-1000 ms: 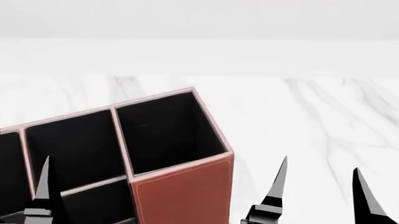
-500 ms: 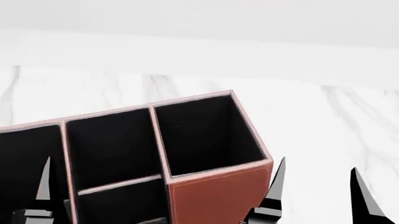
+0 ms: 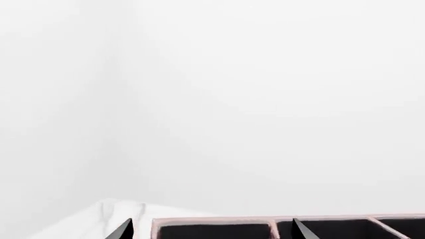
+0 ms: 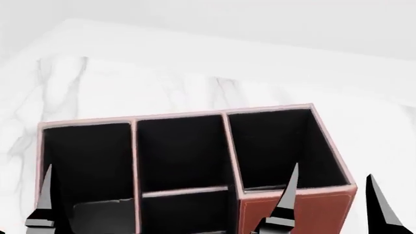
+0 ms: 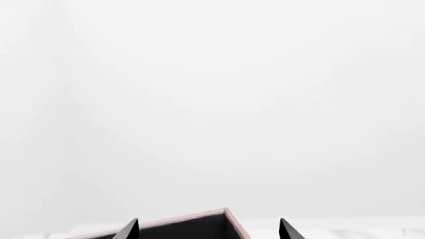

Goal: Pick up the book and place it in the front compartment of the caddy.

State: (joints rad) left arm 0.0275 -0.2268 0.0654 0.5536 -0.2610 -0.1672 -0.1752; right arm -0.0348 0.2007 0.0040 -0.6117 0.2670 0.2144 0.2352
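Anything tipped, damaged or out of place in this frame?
Nothing stands out. The caddy stands upright on the marble table, its dividers straight and its visible cells holding nothing recognisable. Both grippers, left and right, hang open and hold nothing. The book is not in any view.

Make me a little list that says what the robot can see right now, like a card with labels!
caddy: reddish-brown box with black-lined cells, on the table
table: white marble top
middle column: split by a low cross divider
book: not in any view
left gripper: fingertips apart, nothing between them, above the caddy
right gripper: open, empty, at the caddy's tall corner end
wall: plain white
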